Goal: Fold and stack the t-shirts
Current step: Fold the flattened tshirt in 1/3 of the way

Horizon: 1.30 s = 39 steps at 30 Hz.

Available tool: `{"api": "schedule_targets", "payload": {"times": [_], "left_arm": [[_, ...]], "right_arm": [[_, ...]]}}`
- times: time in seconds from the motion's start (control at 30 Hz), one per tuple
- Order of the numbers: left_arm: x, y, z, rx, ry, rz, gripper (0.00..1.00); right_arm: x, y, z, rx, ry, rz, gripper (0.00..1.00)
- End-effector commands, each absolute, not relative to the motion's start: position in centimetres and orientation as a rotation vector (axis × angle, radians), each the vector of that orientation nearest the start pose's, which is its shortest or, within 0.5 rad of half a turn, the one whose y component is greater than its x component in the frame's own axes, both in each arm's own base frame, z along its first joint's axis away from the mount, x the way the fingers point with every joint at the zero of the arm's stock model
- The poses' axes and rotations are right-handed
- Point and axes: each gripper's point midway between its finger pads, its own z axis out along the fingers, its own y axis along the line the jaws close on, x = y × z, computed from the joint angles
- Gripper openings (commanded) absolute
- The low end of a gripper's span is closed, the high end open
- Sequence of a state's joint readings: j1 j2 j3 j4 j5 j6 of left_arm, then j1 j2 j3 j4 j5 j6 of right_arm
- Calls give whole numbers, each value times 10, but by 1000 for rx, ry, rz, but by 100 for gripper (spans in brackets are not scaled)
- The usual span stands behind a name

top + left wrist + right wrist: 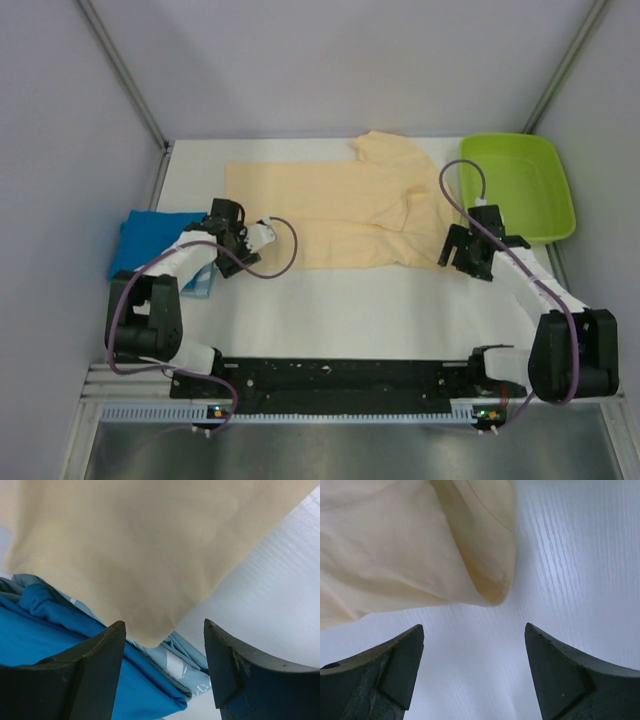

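Left tool (165, 630): released, nothing grasped; a corner of the peach-cream t-shirt (140, 545) is seen just ahead, the blue t-shirt (45, 645) at its left finger. Right tool (475, 630): released; a peach fold is seen just ahead.

- Peach-cream t-shirt (335, 210): spread flat in a wide folded band, one sleeve sticking out toward 1 o'clock, its 4 o'clock corner rumpled.
- Blue t-shirt (145, 240): folded square, lying apart at the peach one's 9 o'clock, paler inner fabric showing.
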State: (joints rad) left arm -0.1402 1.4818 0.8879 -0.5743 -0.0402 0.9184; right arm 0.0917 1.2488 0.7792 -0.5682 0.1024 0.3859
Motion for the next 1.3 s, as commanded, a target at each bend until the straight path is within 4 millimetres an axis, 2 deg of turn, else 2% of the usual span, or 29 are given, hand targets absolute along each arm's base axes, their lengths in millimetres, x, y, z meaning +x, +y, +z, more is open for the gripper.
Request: {"api": "schedule_targets", "payload": {"times": [0.0, 0.1, 0.13, 0.17, 0.27, 0.33, 0.43, 0.63, 0.7, 0.9, 1.0, 1.13, 1.27], "left_arm": [[337, 3, 46, 1381, 2304, 394, 67], [341, 2, 38, 1357, 2313, 384, 62], [341, 1, 37, 1352, 2320, 379, 58], [340, 2, 34, 1350, 2330, 378, 50], [336, 5, 28, 1346, 2360, 387, 21], [332, 4, 26, 1341, 2371, 375, 0], [325, 4, 30, 1325, 2381, 359, 0], [304, 6, 55, 1367, 2338, 369, 0], [292, 5, 62, 1412, 2327, 351, 0], [241, -7, 62, 1605, 2252, 204, 0], [216, -7, 58, 1699, 2210, 173, 0], [203, -4, 65, 1774, 2153, 190, 0], [195, -12, 76, 1858, 2111, 134, 0]], "right_arm": [[296, 22, 78, 652, 2382, 198, 79], [293, 19, 56, 697, 2419, 198, 77], [290, 12, 47, 738, 2430, 190, 73], [288, 12, 41, 749, 2445, 201, 69], [284, 0, 29, 799, 2438, 180, 44], [284, -3, 23, 836, 2429, 249, 24], [281, -7, 19, 877, 2431, 332, 0], [263, -19, 37, 983, 2352, 292, 0], [245, -23, 41, 1072, 2336, 265, 0], [200, -31, 75, 1213, 2238, 178, 0], [187, -34, 87, 1318, 2143, 155, 0], [172, -52, 105, 1437, 2073, 46, 0], [164, -50, 115, 1503, 2122, 34, 0]]}}
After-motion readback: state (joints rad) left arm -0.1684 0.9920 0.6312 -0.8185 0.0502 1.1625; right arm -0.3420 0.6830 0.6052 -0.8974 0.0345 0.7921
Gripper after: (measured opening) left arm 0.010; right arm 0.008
